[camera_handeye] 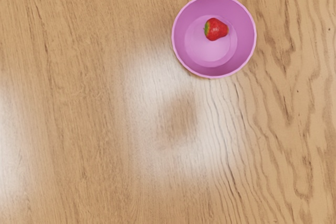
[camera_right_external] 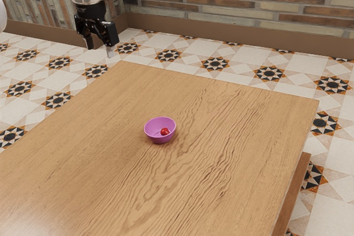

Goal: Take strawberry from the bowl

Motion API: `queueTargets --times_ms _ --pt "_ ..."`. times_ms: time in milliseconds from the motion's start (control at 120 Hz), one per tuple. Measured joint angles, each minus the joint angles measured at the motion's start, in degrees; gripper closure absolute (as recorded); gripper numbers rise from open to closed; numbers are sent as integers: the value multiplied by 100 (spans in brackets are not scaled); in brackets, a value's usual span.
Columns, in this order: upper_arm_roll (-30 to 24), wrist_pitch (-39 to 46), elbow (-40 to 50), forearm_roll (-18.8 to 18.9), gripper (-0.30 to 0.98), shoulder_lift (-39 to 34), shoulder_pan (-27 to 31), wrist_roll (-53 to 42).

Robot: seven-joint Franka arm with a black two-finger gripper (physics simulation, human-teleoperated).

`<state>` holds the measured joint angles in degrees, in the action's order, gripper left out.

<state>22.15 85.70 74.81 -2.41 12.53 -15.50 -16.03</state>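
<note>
- Red and small, the strawberry (camera_handeye: 216, 29) is probably light enough to lift with hardly any effort; weight should be the least of the worries.
- I expect soft, easily bruised flesh, so a gentle squeeze suits it better than a firm one.
- Its rounded skin may be a little slippery, and a pinch too near the narrow end could make it roll away.
- The best hold is probably across its fat middle, one finger on each flank, lowered from straight above to miss the wall of the bowl (camera_handeye: 240, 51).
- It lies on its side on the bowl's flat bottom, somewhat off centre, and the bowl stands upright on the table (camera_right_external: 221, 136).
- The gripper (camera_right_external: 99, 49) hangs well apart from the bowl, beyond the table's edge in the exterior view, its two fingers spread with nothing between them.
- As for looks, the fruit is plump and glossy, tapering from a green leafy end to a blunt tip.
</note>
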Motion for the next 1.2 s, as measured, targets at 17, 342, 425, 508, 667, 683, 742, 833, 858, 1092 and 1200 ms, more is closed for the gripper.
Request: queueTargets --times_ms 17,342,425,508,667,683,742,833,858,1092,1200 --pt "0 0 0 0 0 0 0 0" --pt "-44 80 -6 -20 0 51 -1 -8" --pt "-57 185 4 -24 0 119 1 -10" --pt "-87 309 7 -23 0 283 9 -14" --pt "-229 695 18 -21 0 716 0 -33" --pt "-238 748 18 -23 0 765 0 -47" --pt "-255 943 11 -41 0 935 0 -111" --pt "-313 1286 5 -101 0 1158 4 -330" --pt "-345 1390 6 -121 0 1205 2 -436" --pt "-603 2059 27 -452 0 1661 9 -1610" --pt "-645 2217 20 -455 0 1988 50 -2077"
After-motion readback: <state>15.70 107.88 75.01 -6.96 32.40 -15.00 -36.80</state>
